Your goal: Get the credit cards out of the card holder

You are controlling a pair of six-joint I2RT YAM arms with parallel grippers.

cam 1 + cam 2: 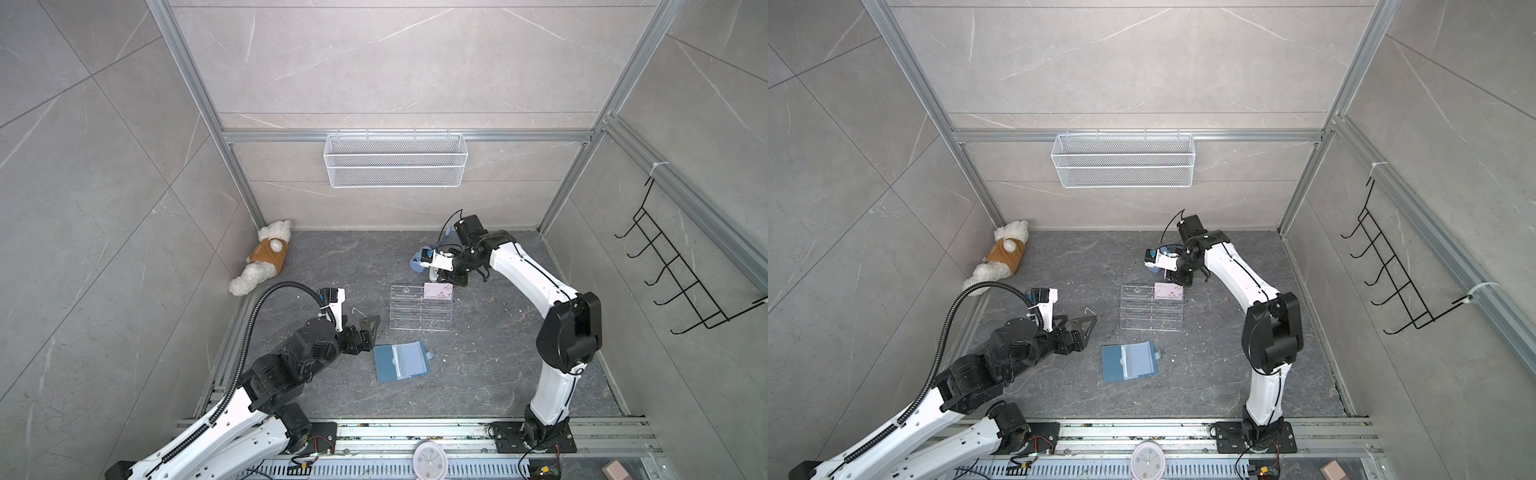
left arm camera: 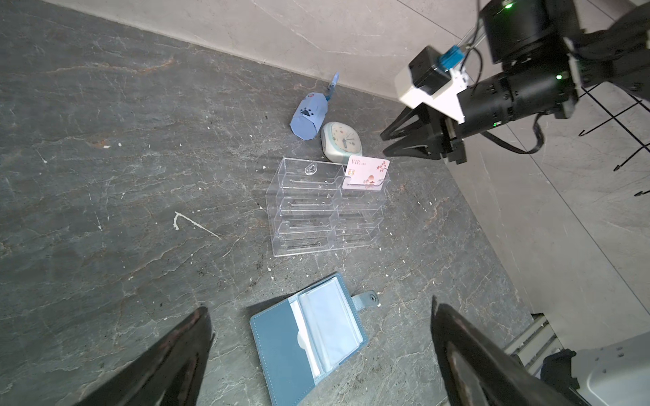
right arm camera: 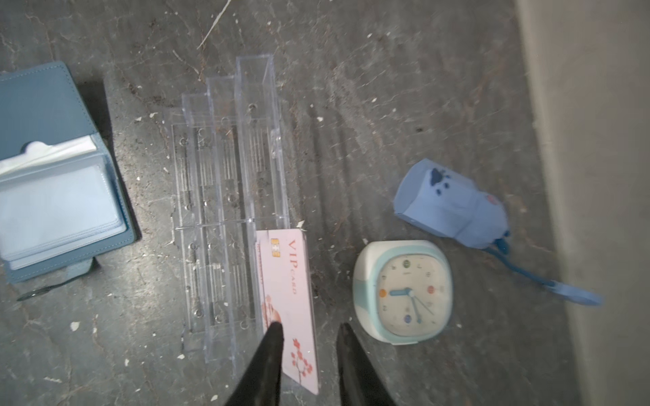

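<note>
The dusty-blue card holder point(image 1: 401, 360) point(image 1: 1129, 361) point(image 2: 309, 337) point(image 3: 52, 168) lies open on the dark floor, clear sleeves up. One pink-white credit card point(image 1: 438, 293) point(image 1: 1169, 292) point(image 2: 365, 174) point(image 3: 286, 298) stands in the back right slot of the clear acrylic rack point(image 1: 415, 311) point(image 2: 316, 211). My right gripper point(image 1: 451, 278) point(image 3: 309, 327) hovers over that card's end, jaws parted, one finger overlapping the card and the other clear of it. My left gripper point(image 1: 372, 332) point(image 2: 318, 309) is wide open just left of the holder, holding nothing.
A mint alarm clock point(image 3: 404, 291) point(image 2: 341, 140) and a blue pouch point(image 3: 450, 207) lie behind the rack near the back wall. A teddy bear point(image 1: 266, 262) sits in the back left corner. A wire basket point(image 1: 395, 160) and black hooks point(image 1: 685, 286) hang on the walls.
</note>
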